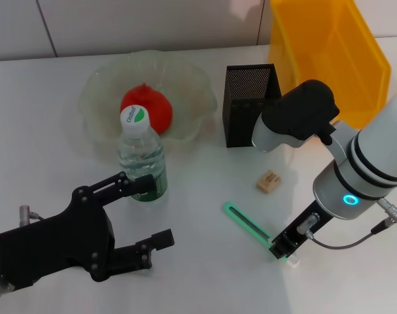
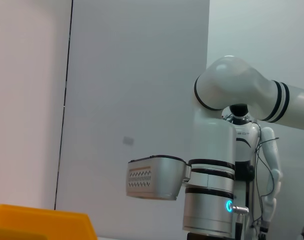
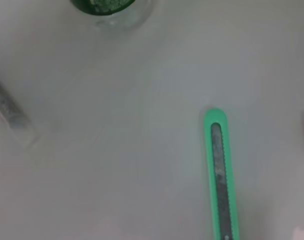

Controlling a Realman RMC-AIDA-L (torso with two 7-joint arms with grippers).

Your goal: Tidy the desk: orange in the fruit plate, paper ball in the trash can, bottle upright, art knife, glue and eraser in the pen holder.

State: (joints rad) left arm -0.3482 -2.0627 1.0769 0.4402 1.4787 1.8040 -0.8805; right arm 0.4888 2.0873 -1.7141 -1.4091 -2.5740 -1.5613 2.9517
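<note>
A white table (image 1: 205, 275) is seen w/ a translucent, wavy-rimmed fruit plate (image 1: 106, 88) at far left; a round red-orange fruit (image 1: 149, 108) lies in it. Just near of the plate a clear plastic bottle (image 1: 141, 160) stands upright, w/ green label and white cap. A black mesh pen holder (image 1: 247, 104), square in section, stands right of the plate, and a smooth yellow plastic bin (image 1: 329, 52) is set at far right. A small tan eraser (image 1: 269, 181) lies flat on the table, near of the holder and apart from it. The art knife (image 1: 247, 224), a slim green strip w/ a grey metal slide down its middle, lies flat at an angle near-right of centre. The right gripper (image 1: 286, 247) is down at the knife's near-right end; the end is hidden by the black fingers, so hold vs. mere contact can't be told, nor how wide the pincer is. In the right wrist view the knife (image 3: 221, 175) is shown lengthwise on the bare table w/ the bottle's base (image 3: 111, 7) at the edge. The left gripper (image 1: 146, 216) hovers at near left, pincer spread wide and holding nothing, one finger just beside the bottle's near side.
</note>
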